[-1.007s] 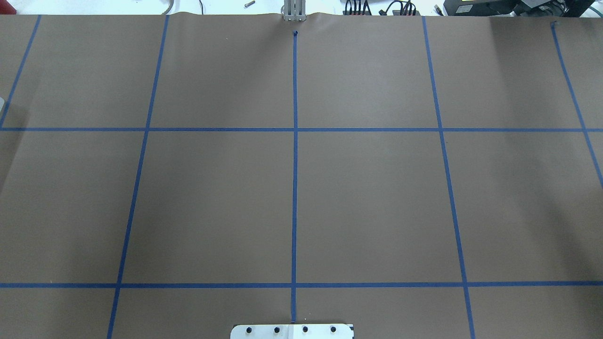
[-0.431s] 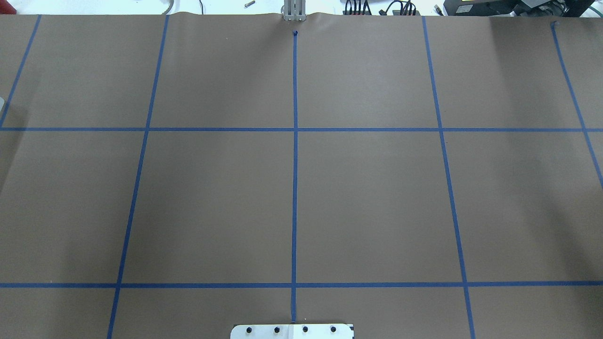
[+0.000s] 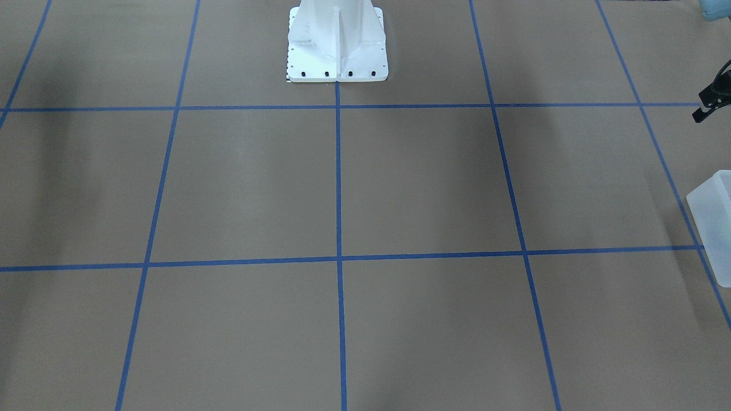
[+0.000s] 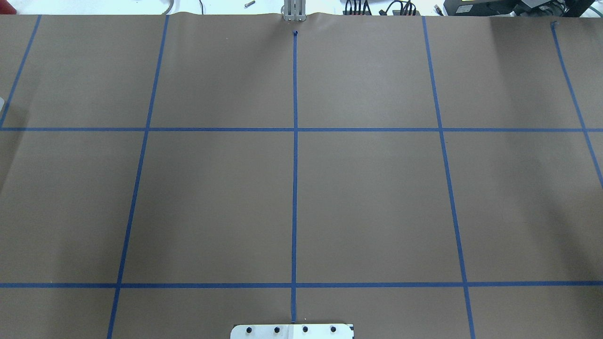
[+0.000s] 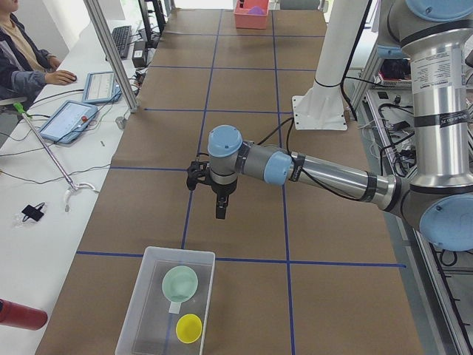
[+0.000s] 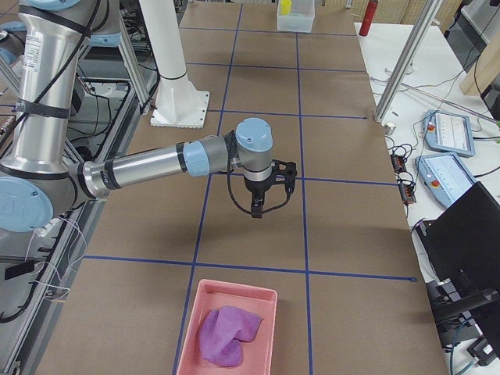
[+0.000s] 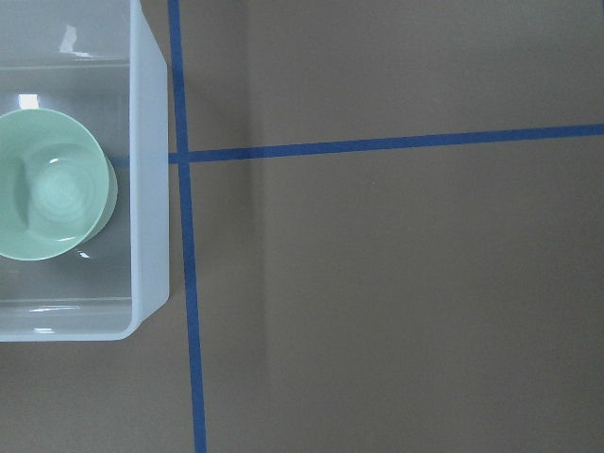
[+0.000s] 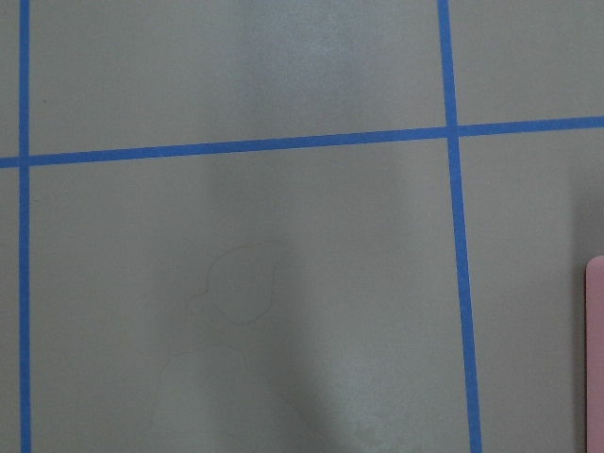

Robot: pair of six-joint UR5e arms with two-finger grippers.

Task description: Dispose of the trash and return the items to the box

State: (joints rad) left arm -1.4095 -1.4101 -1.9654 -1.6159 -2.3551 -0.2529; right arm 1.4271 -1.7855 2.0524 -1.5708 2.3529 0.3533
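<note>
Front-facing view: a translucent frosted-white plastic bin [image 3: 714,228] cuts in at the right edge of the brown-papered, blue-taped worktop [image 3: 422,182]. Left side view: the bin lies lower left, long axis up-frame. A pale mint-green round plastic bowl [image 5: 179,284] sits mouth-up inside it, above a yellow cup [image 5: 188,328]. The left gripper [image 5: 220,211] hangs mid-frame, jaws unreadable. An operator [image 5: 22,55] sits upper left. Right side view: the right gripper [image 6: 258,211], jaws equally unreadable.

overhead: behind, down | front: facing pedestal [image 3: 337,40] | wrists: close, downward | left-side, left-wrist share box [image 5: 139,292]
</note>
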